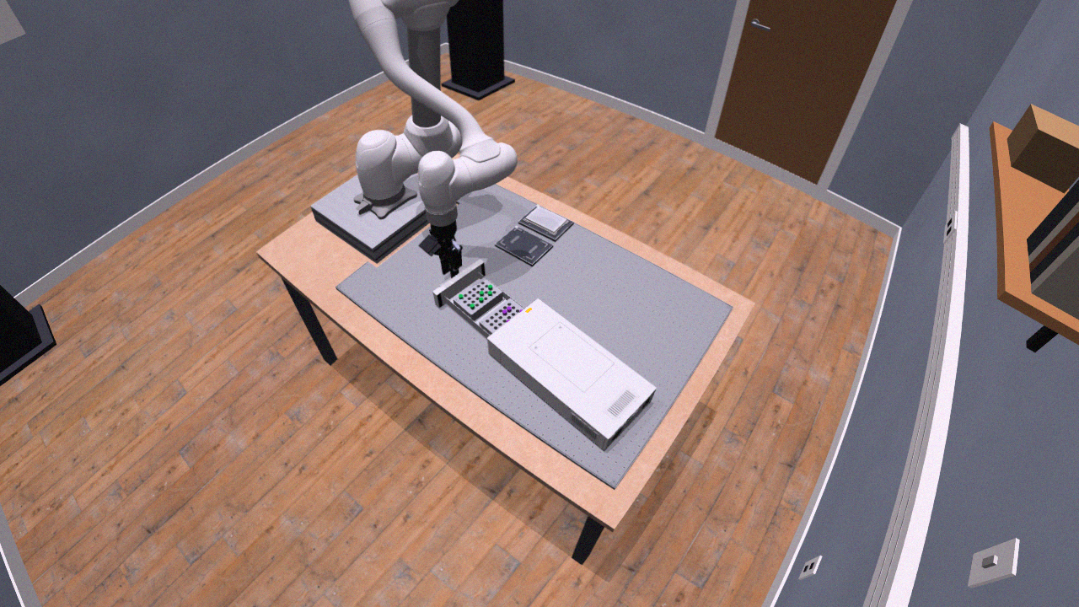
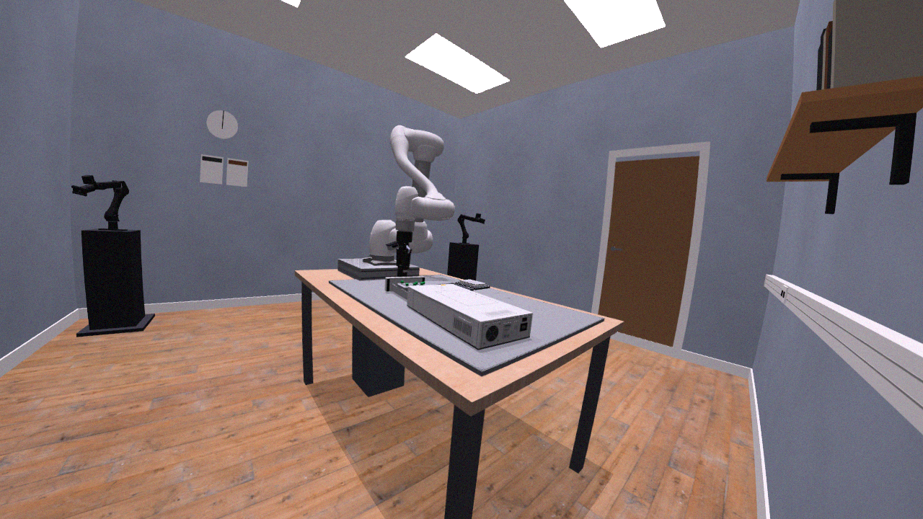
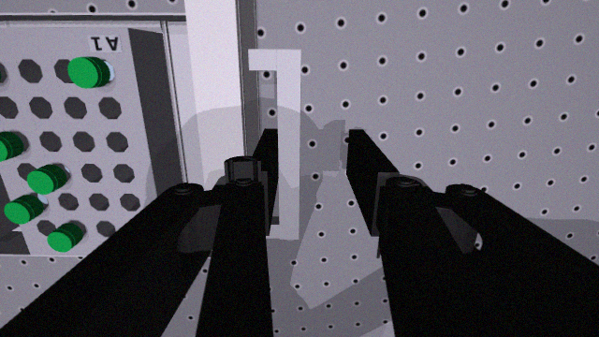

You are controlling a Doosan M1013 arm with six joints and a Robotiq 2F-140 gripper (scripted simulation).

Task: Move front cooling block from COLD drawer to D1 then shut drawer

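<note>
The white cooler COLD (image 1: pixel 573 369) (image 2: pixel 464 306) has its drawer pulled out and its lamp (image 1: pixel 528 310) lit yellow. The front block (image 1: pixel 477 296) (image 3: pixel 123 89), labelled A1, sits in the drawer behind the front panel (image 1: pixel 460 282) (image 3: pixel 217 70) with several green tubes standing in its bores. The rear block (image 1: pixel 495 319), with purple tubes, shows partly outside the housing. My gripper (image 1: pixel 453 271) (image 2: pixel 402 274) (image 3: pixel 313 152) is partly open, its fingers on either side of the handle bar (image 3: pixel 289 140). The bar is close to the left finger, with a gap to the right one. Slot D1 (image 1: pixel 524 245) is a dark plate holding no block.
Slot D2 (image 1: pixel 544 232), beyond D1, bears a pale flat piece (image 1: pixel 546 218). The arm's base stands on a grey plinth (image 1: pixel 339 215) (image 2: pixel 368 267) at the table's far end. The grey perforated mat (image 1: pixel 641 294) (image 2: pixel 567 319) lies under the cooler and slots.
</note>
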